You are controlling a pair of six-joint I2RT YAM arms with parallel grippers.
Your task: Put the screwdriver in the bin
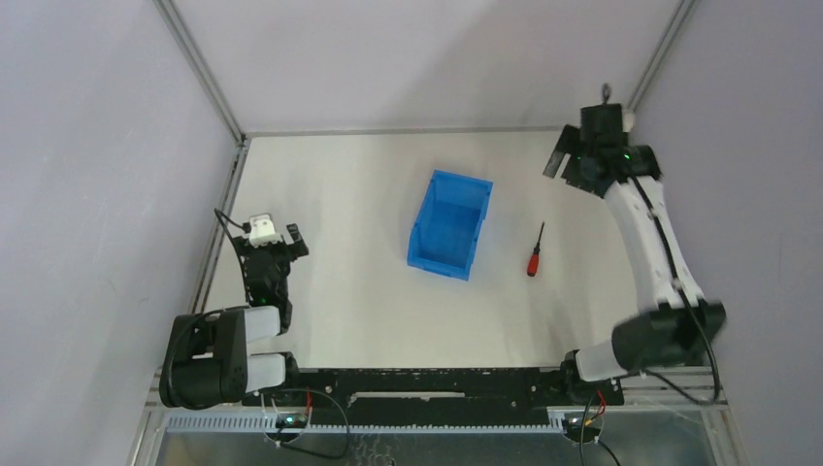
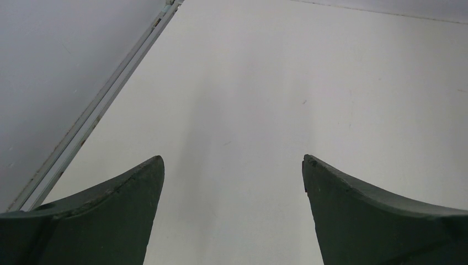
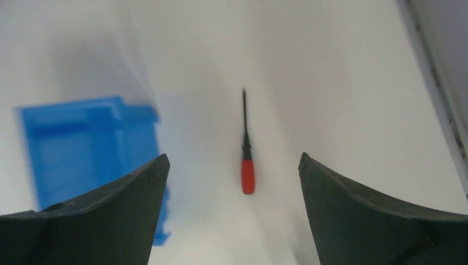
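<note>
Our right gripper [image 3: 232,157] gapes, screwdriver [image 3: 248,171] ahead between its fingers, bin [image 3: 83,149] beyond the left finger; left gripper [image 2: 233,158] gapes, empty.

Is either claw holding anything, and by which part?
Nothing is held: left claw and right claw are open and empty; the screwdriver lies on the table.

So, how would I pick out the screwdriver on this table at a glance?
Start at the blue bin near the middle of the white table. Just to its right, apart from it, lies the screwdriver, flat on the surface. It is the only small thing there: red handle, thin black shaft pointing toward the far edge.
</note>
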